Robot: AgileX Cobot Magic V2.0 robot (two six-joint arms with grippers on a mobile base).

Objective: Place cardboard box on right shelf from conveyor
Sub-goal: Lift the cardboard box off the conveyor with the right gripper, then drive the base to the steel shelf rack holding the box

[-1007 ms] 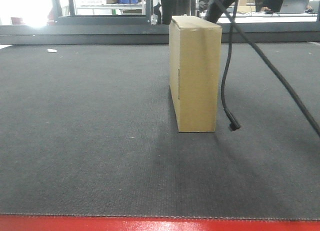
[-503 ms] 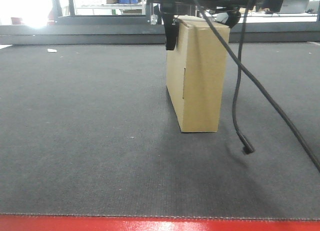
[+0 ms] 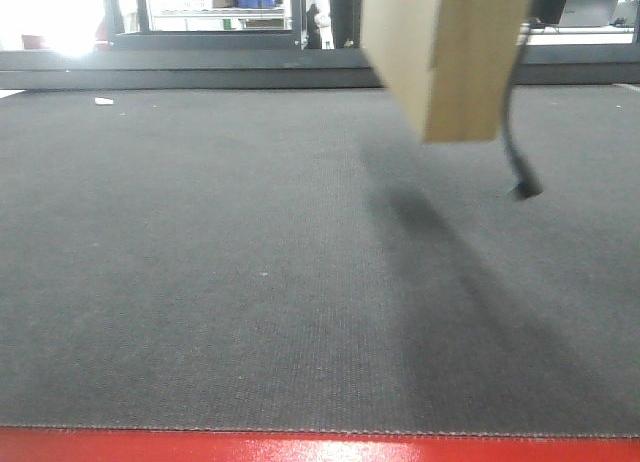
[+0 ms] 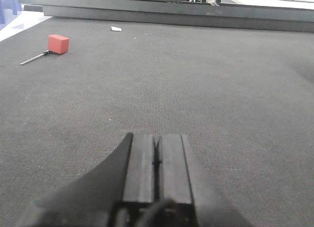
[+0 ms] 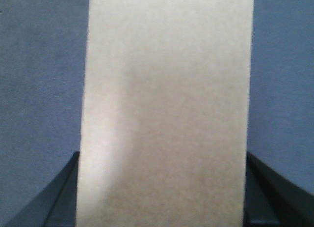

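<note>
dark grey conveyor (image 3: 200, 282) lies below; my right gripper (image 5: 164, 192) clamps the cardboard box (image 3: 450, 52) by both sides, held clear of it for carrying shelfward, i judge. left gripper (image 4: 157, 158) closed, empty.

No legible text, label, brand or number on cardboard box (image 3: 450, 52) or conveyor (image 3: 200, 282)

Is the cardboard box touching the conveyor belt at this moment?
Apart. In the exterior front view the cardboard box hangs tilted above the conveyor, and bare belt shows beneath its whole bottom edge.
</note>
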